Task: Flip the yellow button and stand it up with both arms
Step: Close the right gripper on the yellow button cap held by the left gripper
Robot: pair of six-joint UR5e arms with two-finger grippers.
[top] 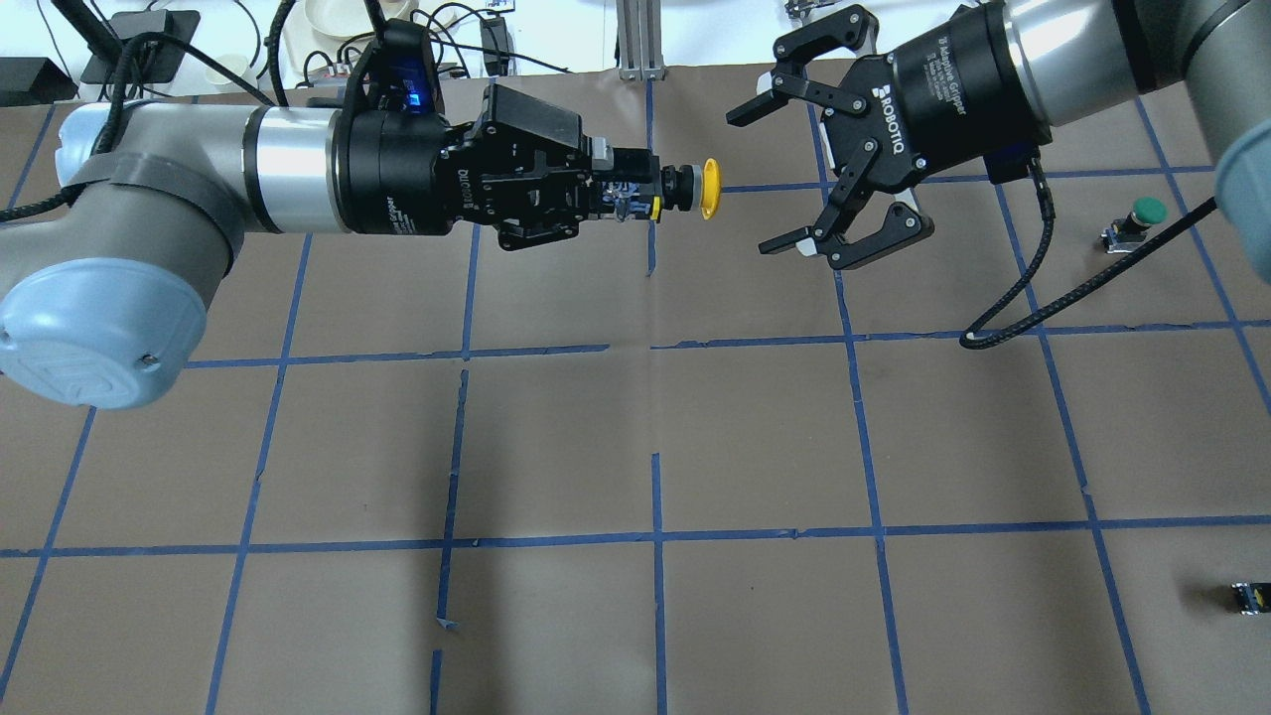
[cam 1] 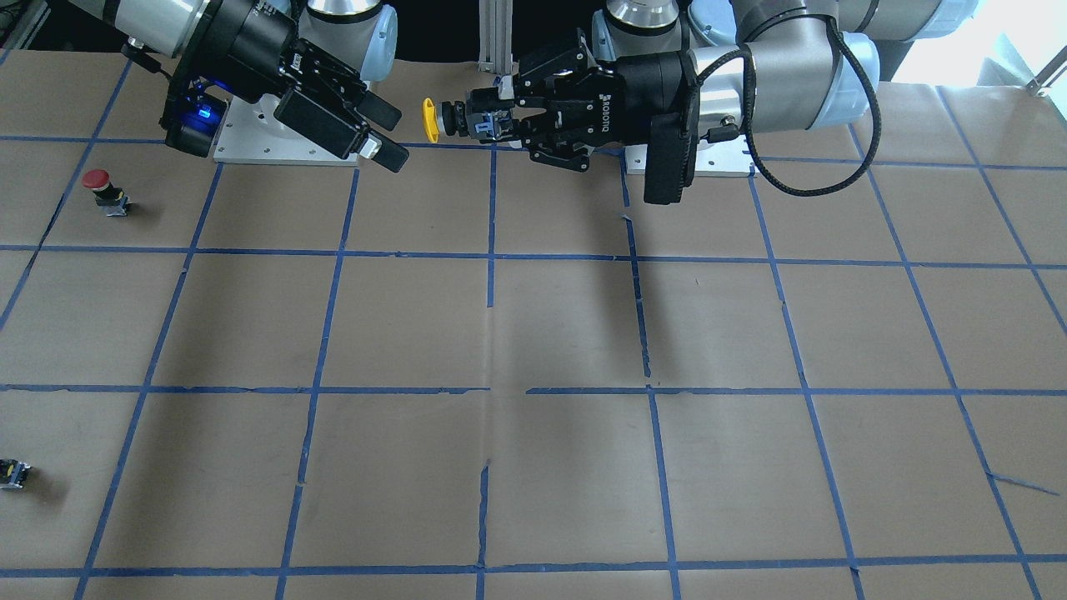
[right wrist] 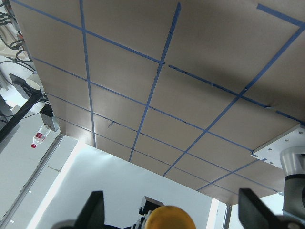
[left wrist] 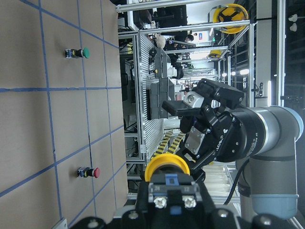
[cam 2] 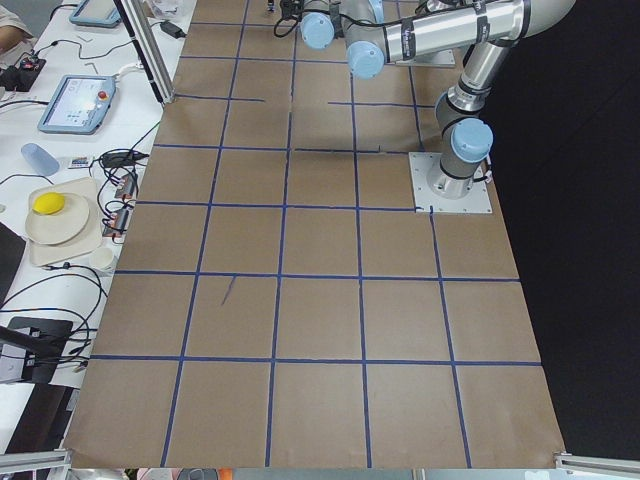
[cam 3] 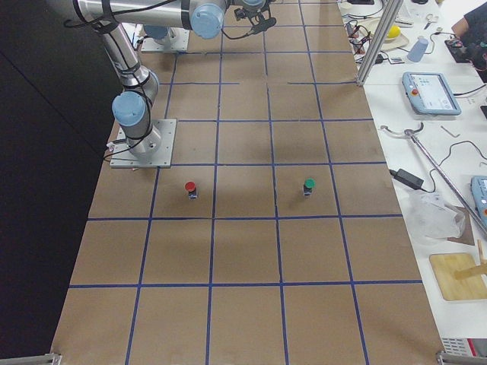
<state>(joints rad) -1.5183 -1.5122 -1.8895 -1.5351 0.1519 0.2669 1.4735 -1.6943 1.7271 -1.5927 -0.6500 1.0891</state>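
The yellow button [top: 707, 188] is held level in the air, well above the table. My left gripper [top: 635, 194] is shut on its black-and-grey body, and the yellow cap points at my right gripper. My right gripper [top: 760, 179] is open and empty, with its jaws spread wide just beyond the cap and not touching it. In the front view the yellow button [cam 1: 430, 120] sticks out of the left gripper [cam 1: 492, 123] toward the right gripper [cam 1: 392, 136]. The left wrist view shows the cap [left wrist: 167, 166] with the open right gripper behind it. The right wrist view shows the cap [right wrist: 170, 218] between its fingers [right wrist: 93, 210].
A red-capped button [cam 1: 100, 187] sits on the table on my right side. A green-capped button [top: 1138, 219] stands there too. The brown table has a blue tape grid. Both arm bases are at the robot's edge.
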